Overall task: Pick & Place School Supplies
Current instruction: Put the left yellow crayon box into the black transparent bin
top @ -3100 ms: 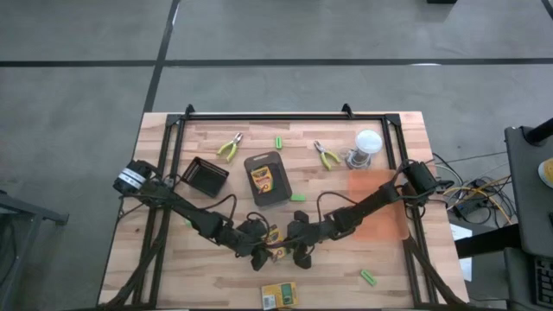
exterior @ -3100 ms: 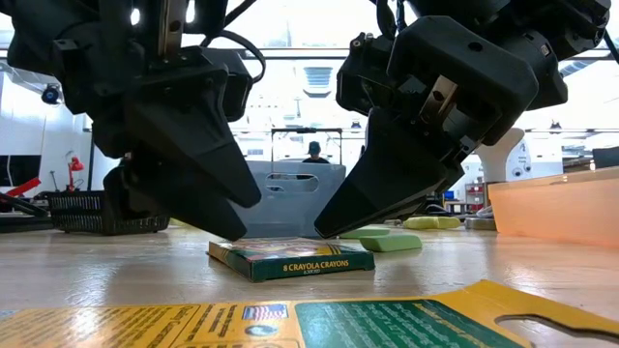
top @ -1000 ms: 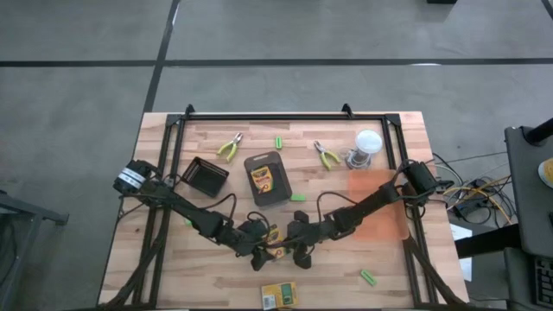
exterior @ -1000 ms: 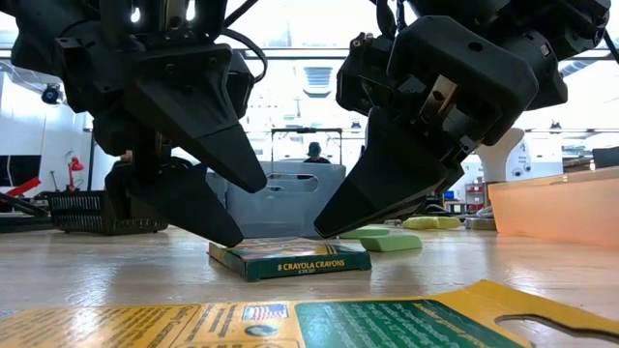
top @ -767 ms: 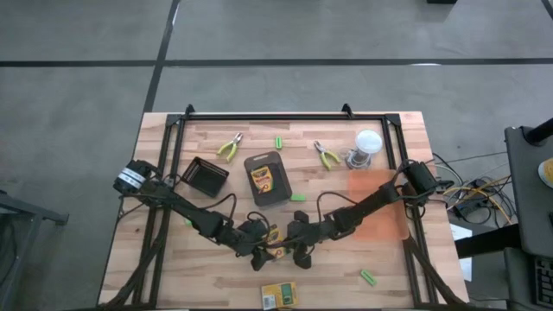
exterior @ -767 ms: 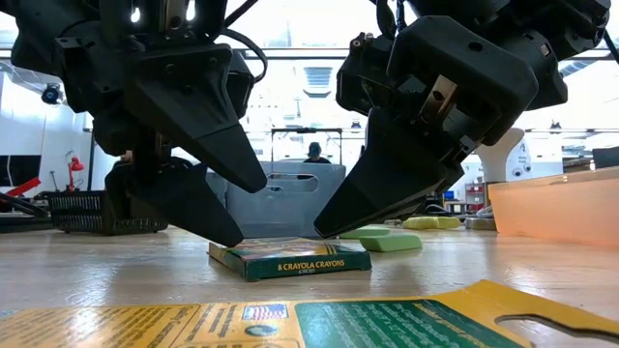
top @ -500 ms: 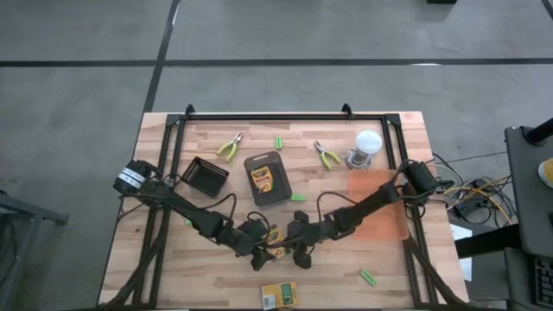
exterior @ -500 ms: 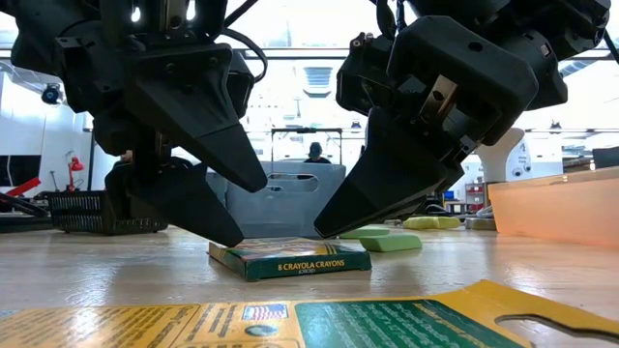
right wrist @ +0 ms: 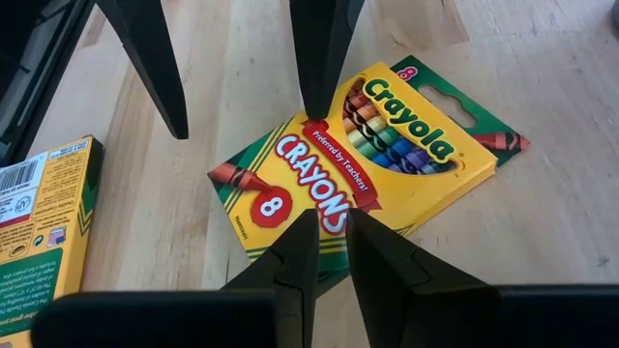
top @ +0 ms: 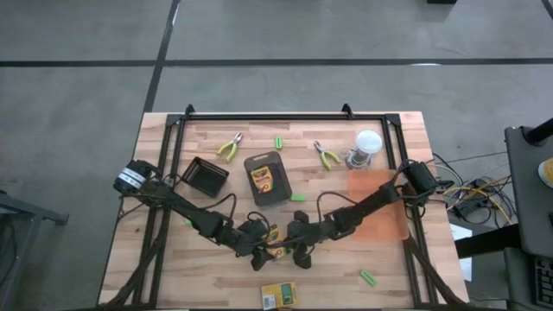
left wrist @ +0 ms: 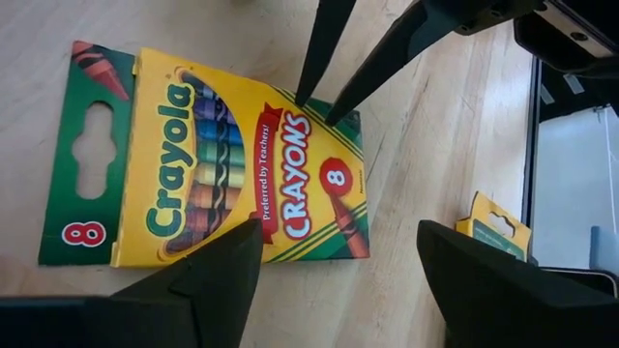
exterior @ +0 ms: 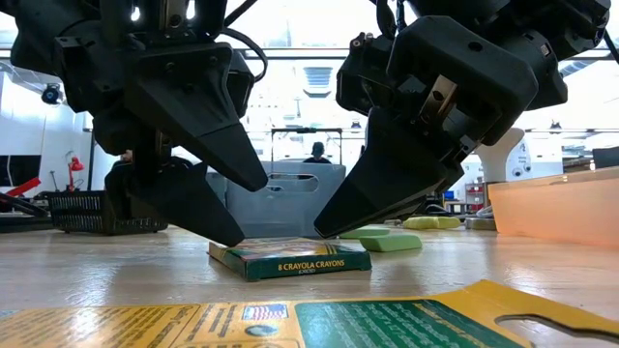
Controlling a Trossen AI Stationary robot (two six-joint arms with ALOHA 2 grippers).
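Wood-plank worktop (top: pixel 207 276): flat glossy Crayola crayon box (exterior: pixel 290 258) lies near the front centre. Left hand (exterior: pixel 242 208) straddles one end, tapered matte fingers spread wide. Right hand (exterior: pixel 319 230) nearly pinched shut, tips at that same end, holding nothing.

I'm looking into a lab or workshop hall. My butcher-block tabletop (top: pixel 216 285) stands on a grey concrete floor (top: pixel 78 104) crossed by dark lines. Beyond it, mid-frame in the low view, a person (exterior: pixel 315 152) sits at a workstation, with bright windows and benches of equipment behind.
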